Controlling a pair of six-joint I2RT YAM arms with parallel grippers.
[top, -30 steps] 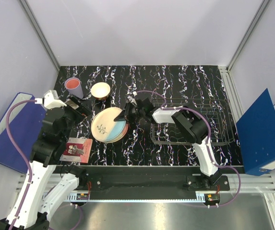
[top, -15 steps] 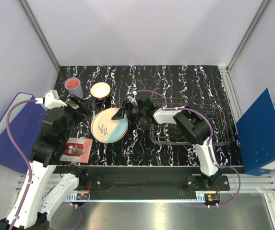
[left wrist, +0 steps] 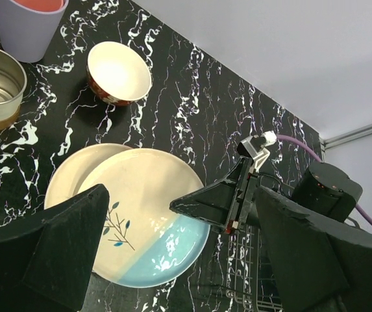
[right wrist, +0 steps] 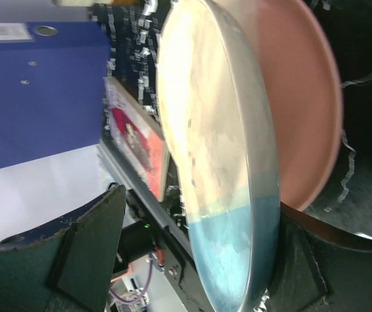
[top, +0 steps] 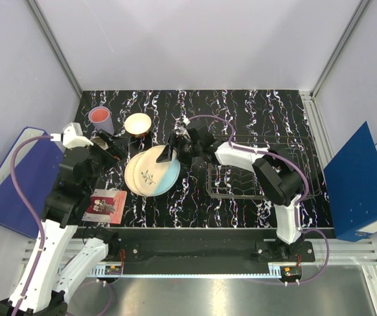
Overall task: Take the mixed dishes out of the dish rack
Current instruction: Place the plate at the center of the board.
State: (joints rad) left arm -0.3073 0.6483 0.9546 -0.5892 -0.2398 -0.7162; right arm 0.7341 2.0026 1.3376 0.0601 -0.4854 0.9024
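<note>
right gripper (top: 170, 154): jaws wide, straddling rim of round cream-and-light-blue plate (top: 154, 172) | plate: atop cream-and-pink plate (right wrist: 302, 97), 9 o'clock of silver wire dish rack (top: 234, 184) | left gripper (top: 112, 150): wide open, empty

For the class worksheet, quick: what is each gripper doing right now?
Left gripper: open, holding nothing.
Right gripper: open, astride the blue plate at its rim, not gripping it.

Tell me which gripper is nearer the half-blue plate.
Right. The right gripper straddles the half-blue plate at its far-right rim, open around it. The left gripper hangs off the plate's left side, apart from it.
</note>
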